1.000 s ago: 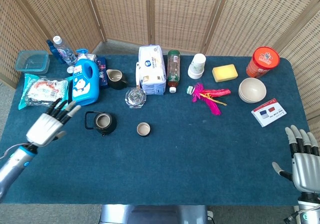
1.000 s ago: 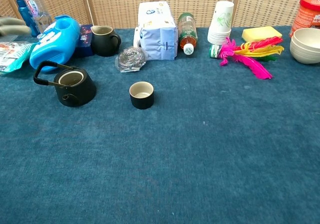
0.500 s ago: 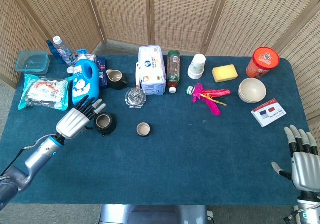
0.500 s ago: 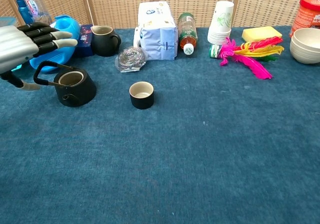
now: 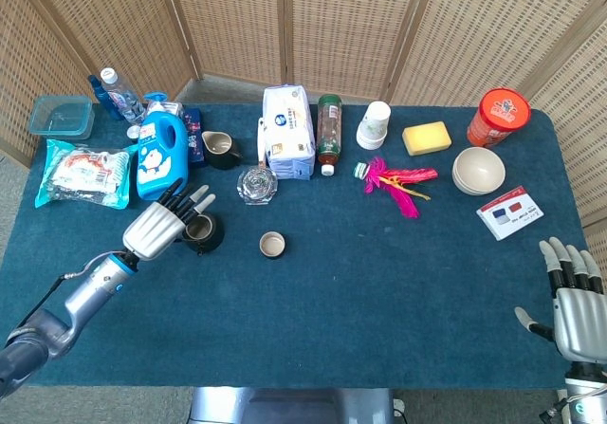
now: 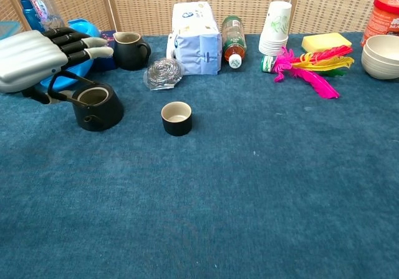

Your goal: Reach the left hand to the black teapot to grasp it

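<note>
Teapot: the squat black teapot with a matte, cast-iron look (image 6: pixel 96 107) stands lidless on the left part of the surface, its round mouth showing a pale inside; a thin black hoop handle rises on its left side.
Left hand: the silver-backed left hand with dark fingers (image 6: pixel 37 57) hangs over the handle side of the teapot, palm down. Its fingers (image 6: pixel 84 42) are stretched out and slightly apart, reaching above the pot toward the back; they close on nothing. Whether the palm touches the handle cannot be told.
Right hand: the grey right hand (image 5: pixel 574 301) sits at the near right corner, fingers straight and apart, holding nothing.
Neighbours: a small round black cup with a cream lining (image 6: pixel 176 117) stands near the teapot's right. Behind the hand lies a glossy blue plastic detergent jug (image 5: pixel 161 154); a dark glazed mug with a handle (image 6: pixel 129 50) and a silver steel-wire scouring ball in a clear bag (image 6: pixel 164 73) sit just behind the teapot.
Surface: the table covered in dark blue napped cloth (image 6: pixel 249 198) is a wide rectangle; things crowd its back edge, while the near half lies open.
Far right: a bunch of pink and yellow feathers (image 6: pixel 312 63) lies well apart from the teapot.
</note>
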Motion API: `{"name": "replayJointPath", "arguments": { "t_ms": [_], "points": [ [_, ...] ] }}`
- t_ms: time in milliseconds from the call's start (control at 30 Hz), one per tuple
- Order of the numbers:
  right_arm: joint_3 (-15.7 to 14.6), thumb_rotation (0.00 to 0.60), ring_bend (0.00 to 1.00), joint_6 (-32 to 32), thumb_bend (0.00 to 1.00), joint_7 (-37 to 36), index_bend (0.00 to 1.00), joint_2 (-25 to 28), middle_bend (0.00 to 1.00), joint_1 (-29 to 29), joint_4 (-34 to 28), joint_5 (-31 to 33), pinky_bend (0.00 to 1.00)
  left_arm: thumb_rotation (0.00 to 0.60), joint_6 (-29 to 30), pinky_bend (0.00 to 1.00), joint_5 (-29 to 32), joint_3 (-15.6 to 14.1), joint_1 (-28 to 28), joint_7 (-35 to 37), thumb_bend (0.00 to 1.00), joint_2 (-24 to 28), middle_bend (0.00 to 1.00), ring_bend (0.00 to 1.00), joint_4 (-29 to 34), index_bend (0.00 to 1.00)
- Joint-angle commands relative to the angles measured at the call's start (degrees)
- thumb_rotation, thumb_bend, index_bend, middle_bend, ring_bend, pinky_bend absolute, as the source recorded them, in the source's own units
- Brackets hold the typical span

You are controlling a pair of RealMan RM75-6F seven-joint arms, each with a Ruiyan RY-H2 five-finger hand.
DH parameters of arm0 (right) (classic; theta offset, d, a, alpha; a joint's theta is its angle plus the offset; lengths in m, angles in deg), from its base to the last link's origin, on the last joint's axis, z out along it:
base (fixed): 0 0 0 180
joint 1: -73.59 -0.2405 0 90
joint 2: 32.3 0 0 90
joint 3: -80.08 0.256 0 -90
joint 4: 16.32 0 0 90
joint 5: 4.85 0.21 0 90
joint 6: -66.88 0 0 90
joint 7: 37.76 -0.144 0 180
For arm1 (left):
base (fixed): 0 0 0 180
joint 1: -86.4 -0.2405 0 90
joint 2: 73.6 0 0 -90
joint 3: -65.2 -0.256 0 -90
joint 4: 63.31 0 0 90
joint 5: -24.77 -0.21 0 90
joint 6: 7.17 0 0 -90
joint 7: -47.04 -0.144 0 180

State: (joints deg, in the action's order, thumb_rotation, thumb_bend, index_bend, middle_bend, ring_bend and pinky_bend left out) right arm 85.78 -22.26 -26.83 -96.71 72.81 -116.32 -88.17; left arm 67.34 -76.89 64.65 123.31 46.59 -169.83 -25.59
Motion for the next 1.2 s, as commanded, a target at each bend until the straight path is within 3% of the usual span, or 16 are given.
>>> {"name": "replayJointPath", "arguments": {
  "t_ms": [33, 133, 200, 233, 300, 400, 600, 900, 1200],
  "points": [
    [-0.03, 0.6, 0.0, 0.0, 0.0, -0.11, 0.0, 0.08, 0.0, 0.0, -0.08, -0.04, 0.0, 0.6, -0.05, 0.09, 0.35, -0.06, 0.69, -1.76, 0.39, 0.88, 0.0, 0.0, 1.49, 0.03],
    [-0.1, 0.6, 0.0, -0.01, 0.0, 0.03, 0.0, 0.08, 0.0, -0.01, -0.09, -0.14, 0.0, 0.6, -0.5, 0.13, 0.54, -0.21, 0.99, -2.63, 0.39, 1.25, 0.0, 0.01, 2.42, 0.06],
    [-0.2, 0.6, 0.0, 0.09, 0.0, -0.05, 0.0, 0.16, 0.0, -0.01, -0.23, -0.21, 0.0, 0.6, -0.94, 0.24, 0.46, -0.46, 1.32, -3.48, 0.39, 1.34, 0.05, 0.08, 3.04, 0.12],
    [-0.23, 0.6, 0.0, 0.1, 0.0, -0.13, 0.0, 0.24, 0.0, 0.01, -0.29, -0.23, 0.0, 0.6, -0.95, 0.3, 0.42, -0.56, 1.45, -3.79, 0.4, 1.38, 0.1, 0.12, 3.42, 0.16],
    [-0.22, 0.6, 0.0, -0.01, 0.0, -0.24, 0.0, 0.38, 0.0, 0.07, -0.35, -0.23, 0.0, 0.6, -0.62, 0.52, 0.2, -0.83, 1.64, -3.89, 0.41, 1.48, 0.3, 0.29, 4.11, 0.31],
    [-0.19, 0.6, 0.0, 0.07, 0.0, -0.77, 0.0, 0.63, 0.0, 0.08, -0.48, -0.11, 0.0, 0.6, -0.8, 0.71, -0.11, -1.43, 1.91, -4.23, 0.43, 1.83, 0.54, 0.5, 5.07, 0.5],
    [-0.39, 0.6, 0.0, 0.16, 0.0, -0.98, 0.0, 0.94, 0.0, 0.09, -0.72, -0.34, 0.0, 0.6, -1.25, 0.92, 0.51, -1.62, 2.0, -6.13, 0.48, 2.23, 0.75, 0.69, 6.84, 0.67],
    [-0.46, 0.6, 0.0, 0.39, 0.0, -1.18, 0.0, 1.14, 0.0, 0.03, -0.92, -0.26, 0.0, 0.6, -0.67, 1.0, 1.53, -0.94, 2.19, -7.38, 0.63, 3.58, 0.87, 0.78, 10.52, 0.8],
    [-0.49, 0.6, 0.0, 0.22, 0.0, -1.68, 0.0, 1.47, 0.0, 0.13, -1.13, -0.37, 0.0, 0.6, -0.44, 1.0, 1.4, 0.65, 4.06, -11.67, 0.63, 7.64, 0.87, 0.77, 18.48, 0.8]
  ]
}}
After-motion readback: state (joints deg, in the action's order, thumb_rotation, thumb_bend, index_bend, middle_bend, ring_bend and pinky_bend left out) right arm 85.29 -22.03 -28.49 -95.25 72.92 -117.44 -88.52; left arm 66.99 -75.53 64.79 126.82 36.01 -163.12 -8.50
